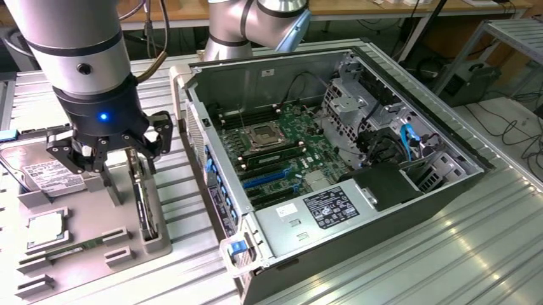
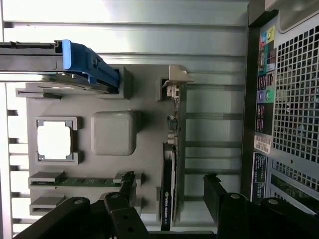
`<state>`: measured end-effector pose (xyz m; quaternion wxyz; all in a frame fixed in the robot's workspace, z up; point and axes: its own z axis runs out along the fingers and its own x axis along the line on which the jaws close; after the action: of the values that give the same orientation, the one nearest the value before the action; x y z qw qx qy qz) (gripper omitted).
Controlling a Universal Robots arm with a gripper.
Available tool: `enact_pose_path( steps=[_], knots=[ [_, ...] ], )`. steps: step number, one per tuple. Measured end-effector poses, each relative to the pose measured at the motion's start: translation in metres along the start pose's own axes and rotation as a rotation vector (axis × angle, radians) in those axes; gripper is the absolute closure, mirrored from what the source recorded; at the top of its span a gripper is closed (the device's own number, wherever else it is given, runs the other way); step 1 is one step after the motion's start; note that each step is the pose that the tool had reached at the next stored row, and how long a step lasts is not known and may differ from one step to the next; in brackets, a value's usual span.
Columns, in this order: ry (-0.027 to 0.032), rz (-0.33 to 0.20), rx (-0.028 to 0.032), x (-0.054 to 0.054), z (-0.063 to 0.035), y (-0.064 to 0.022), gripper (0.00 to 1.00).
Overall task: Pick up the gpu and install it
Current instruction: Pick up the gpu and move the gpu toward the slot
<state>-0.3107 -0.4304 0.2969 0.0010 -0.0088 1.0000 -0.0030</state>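
Observation:
The gpu stands on its long edge in a slot of the grey holder tray, at the exterior view's left of the open computer case. In the wrist view the gpu is a thin dark strip, with its silver bracket at one end. My gripper hangs just above the card. It is open, and my gripper has one black finger on each side of the card without touching it.
The tray also carries a hard drive with a blue handle, a processor and a memory stick. Inside the case lies the green motherboard with blue slots. The case's rear ports are close beside the tray.

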Motion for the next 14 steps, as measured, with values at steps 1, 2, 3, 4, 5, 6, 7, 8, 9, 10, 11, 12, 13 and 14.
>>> enact_pose_path(
  steps=[1, 2, 3, 4, 5, 6, 7, 8, 9, 10, 11, 12, 13, 14],
  knots=[
    [0.0000, 0.000, 0.0001, 0.000, 0.0007, 0.0000, 0.34],
    [0.0000, 0.000, 0.0000, 0.000, 0.0013, 0.0000, 0.34],
    [0.0000, 0.000, 0.0001, 0.000, 0.0020, 0.0000, 0.34],
    [0.0001, 0.000, 0.0001, 0.000, 0.0028, 0.0000, 0.34],
    [0.0000, 0.000, 0.0000, 0.000, 0.0038, 0.0000, 0.34],
    [0.0001, 0.000, 0.0001, 0.000, 0.0046, 0.0000, 0.34],
    [0.0001, 0.000, 0.0001, 0.000, 0.0056, 0.0000, 0.34],
    [0.0000, 0.000, 0.0001, 0.000, 0.0064, 0.0000, 0.34],
    [-0.0001, 0.000, 0.0000, 0.000, 0.0073, 0.0000, 0.34],
    [0.0000, 0.000, 0.0001, 0.000, 0.0080, 0.0000, 0.34],
    [0.0000, 0.000, 0.0001, 0.000, 0.0087, 0.0000, 0.34],
    [0.0000, 0.000, 0.0001, 0.000, 0.0094, 0.0000, 0.34],
    [-0.0001, 0.000, 0.0001, 0.000, 0.0108, 0.0000, 0.34],
    [-0.0001, 0.000, 0.0001, 0.000, 0.0115, 0.0000, 0.34]
  ],
)
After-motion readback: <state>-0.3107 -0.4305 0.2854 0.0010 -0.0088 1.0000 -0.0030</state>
